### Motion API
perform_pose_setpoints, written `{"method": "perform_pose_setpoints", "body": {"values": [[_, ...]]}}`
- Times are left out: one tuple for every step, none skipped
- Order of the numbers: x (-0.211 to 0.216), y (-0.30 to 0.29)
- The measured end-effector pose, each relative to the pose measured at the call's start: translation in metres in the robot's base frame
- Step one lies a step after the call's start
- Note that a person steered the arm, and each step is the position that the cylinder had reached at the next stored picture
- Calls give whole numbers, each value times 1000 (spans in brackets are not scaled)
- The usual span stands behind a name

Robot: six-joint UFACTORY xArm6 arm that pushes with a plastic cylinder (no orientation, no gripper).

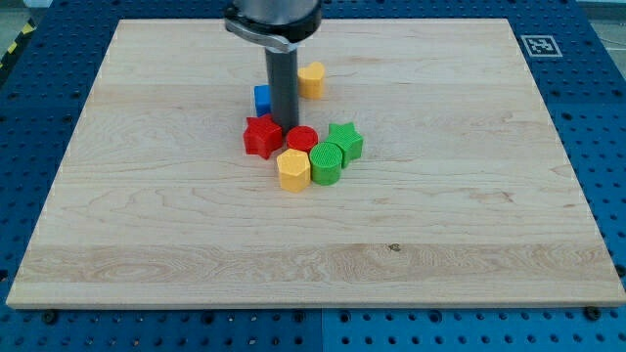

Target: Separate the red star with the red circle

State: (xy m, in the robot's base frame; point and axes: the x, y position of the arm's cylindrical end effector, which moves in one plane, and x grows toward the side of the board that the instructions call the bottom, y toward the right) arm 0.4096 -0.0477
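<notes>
While my tip point(285, 125) sits just above the gap betw. red star point(261, 136) & red circle point(302, 138), they're nearly touching.
Tool is a plain rod, no jaws, holding nothing. Both reds sit on the tabletop point(147, 225) a bit above centre, yellow hexagon point(293, 169) & green circle point(327, 162) crowding below. Best bet, I judge: wedge down thru the gap, then shove star toward view's left, w/o dragging neighbours. Only marking: a square tag point(538, 45) top right, no readable text.
</notes>
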Motion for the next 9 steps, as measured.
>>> {"method": "perform_pose_setpoints", "body": {"values": [[-26,-20],[-51,-31],[-40,-31],[1,-41],[36,-66],[55,-67],[72,-46],[101,-3],[114,34]]}}
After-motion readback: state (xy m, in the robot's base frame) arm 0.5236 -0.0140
